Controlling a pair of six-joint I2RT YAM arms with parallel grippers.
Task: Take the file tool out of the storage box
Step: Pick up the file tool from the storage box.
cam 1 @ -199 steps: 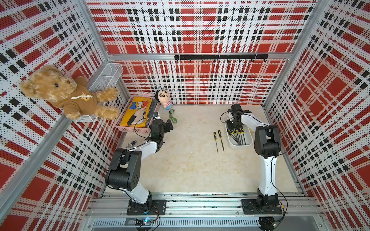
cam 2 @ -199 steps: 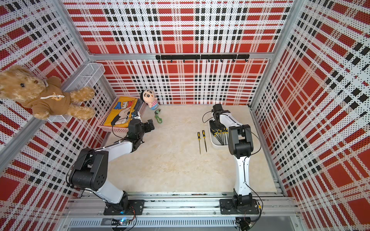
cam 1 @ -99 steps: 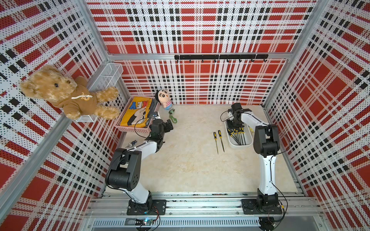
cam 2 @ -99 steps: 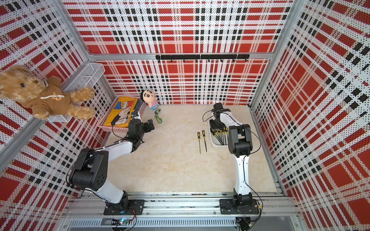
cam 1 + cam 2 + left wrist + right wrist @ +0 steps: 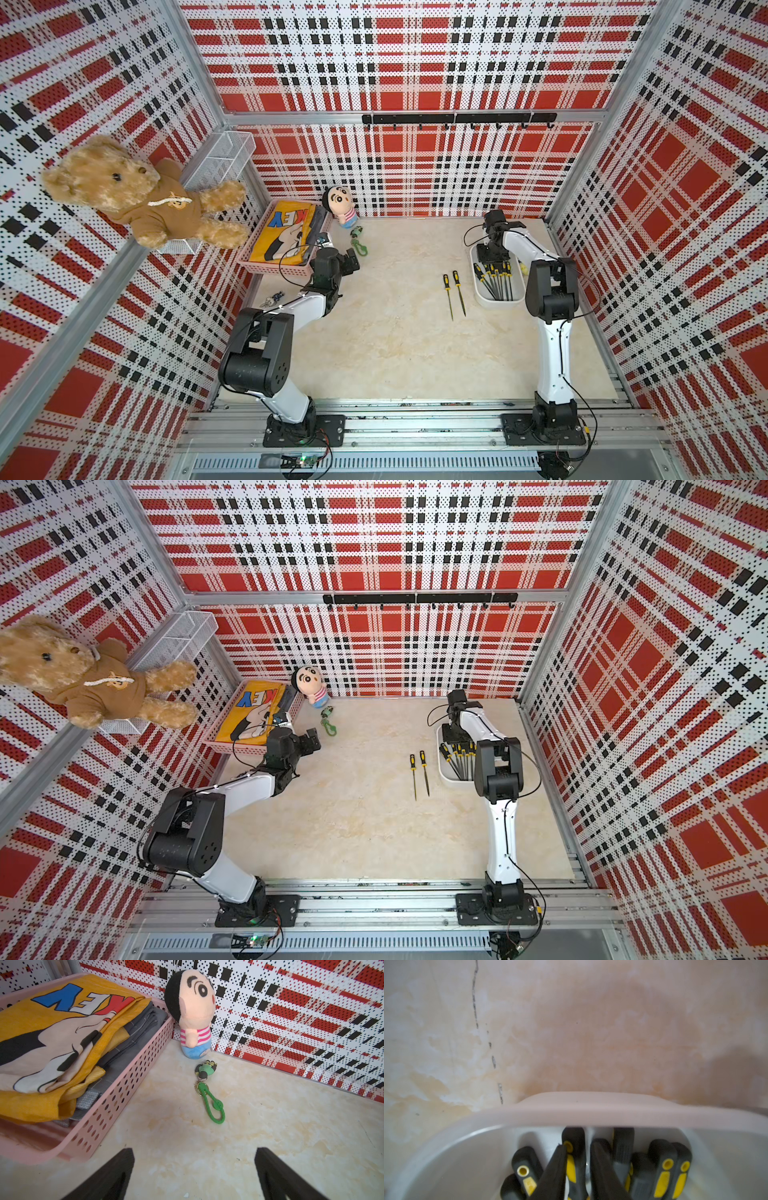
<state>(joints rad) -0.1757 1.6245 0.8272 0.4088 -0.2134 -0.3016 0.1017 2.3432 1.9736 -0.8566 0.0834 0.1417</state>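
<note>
The storage box (image 5: 498,305) (image 5: 453,781) is a white tub at the right of the table, holding several black-and-yellow file tools (image 5: 496,282) (image 5: 461,760). My right gripper (image 5: 487,253) (image 5: 451,731) reaches down into its far end. In the right wrist view the gripper (image 5: 578,1146) straddles one file handle (image 5: 574,1167) just inside the rim (image 5: 591,1109). Its jaws stand narrowly apart, with a thin gap beside the handle. Two more files (image 5: 453,291) (image 5: 419,775) lie on the table left of the box. My left gripper (image 5: 353,262) (image 5: 311,739) (image 5: 193,1150) is open and empty, far left.
A pink basket (image 5: 276,268) with folded cloth stands at the back left. Beside it are a plush doll (image 5: 338,205) and a green keychain (image 5: 358,245). Small keys (image 5: 272,297) lie near the left arm. A teddy bear (image 5: 124,191) hangs on the left wall.
The right arm has shifted only slightly over the far end of the box. The left arm and the two files on the table have not moved.
</note>
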